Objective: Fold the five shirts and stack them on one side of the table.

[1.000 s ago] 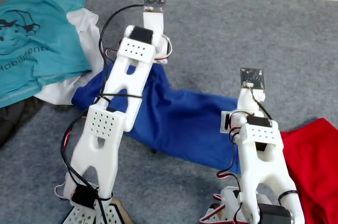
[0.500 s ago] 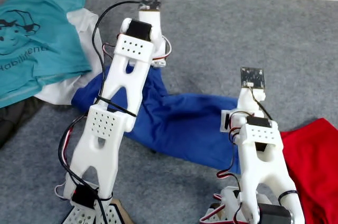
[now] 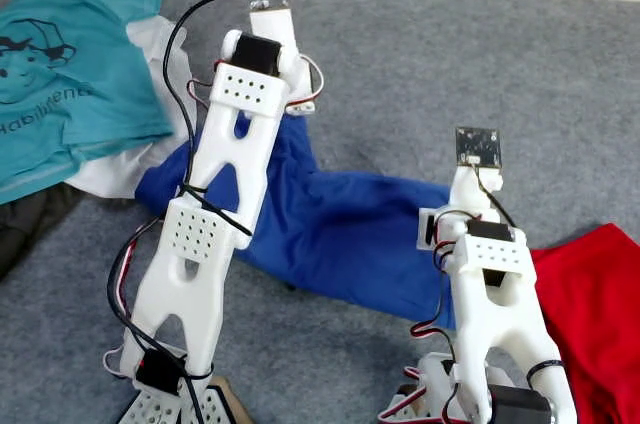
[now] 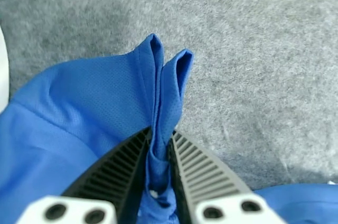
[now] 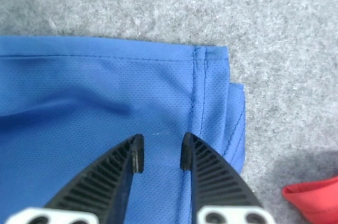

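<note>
1. Two arms stand over the grey desk (image 3: pixel 420 54) in the high view. A blue shirt (image 3: pixel 340 234) lies rumpled between them, partly hidden under an arm. A teal shirt (image 3: pixel 70 64) lies at the far left, over a white shirt (image 3: pixel 150 159). A red shirt (image 3: pixel 590 294) and a dark cloth (image 3: pixel 25 224) are cut off by the picture's edges.
2. Left wrist view: the left claw (image 4: pixel 158 137) is clamped tight on a raised pleat of the blue shirt, which pokes out past the tips as two folded peaks.
3. Right wrist view: the right claw (image 5: pixel 161 152) is slightly parted over the blue shirt's hemmed corner, gripping nothing. Whether its tips touch the cloth is unclear.
</note>
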Motion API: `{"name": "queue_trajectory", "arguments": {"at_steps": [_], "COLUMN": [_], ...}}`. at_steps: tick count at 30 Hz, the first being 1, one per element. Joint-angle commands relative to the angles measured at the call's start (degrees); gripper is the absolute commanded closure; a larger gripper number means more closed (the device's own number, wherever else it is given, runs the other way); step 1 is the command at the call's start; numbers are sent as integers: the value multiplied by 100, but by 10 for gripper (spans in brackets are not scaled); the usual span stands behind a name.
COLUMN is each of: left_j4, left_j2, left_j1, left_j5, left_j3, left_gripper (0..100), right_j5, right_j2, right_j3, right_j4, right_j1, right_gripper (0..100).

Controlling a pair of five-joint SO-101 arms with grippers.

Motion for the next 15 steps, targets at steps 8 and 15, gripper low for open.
{"name": "queue_trajectory", "arguments": {"at_steps": [8,15], "left_j4": [70,-44], "left_j2": [-1508,-3363], "left_j1": [-462,-629], "left_j5": [-281,-273], "left_j3": [1736,4198], "left_gripper": [995,995], "right_j5": [62,62], "right_j2": [-127,-127], "right_j3": [-31,57], "right_j4": [-101,-119], "right_j1": [-48,-57], "right_gripper": [868,868]}}
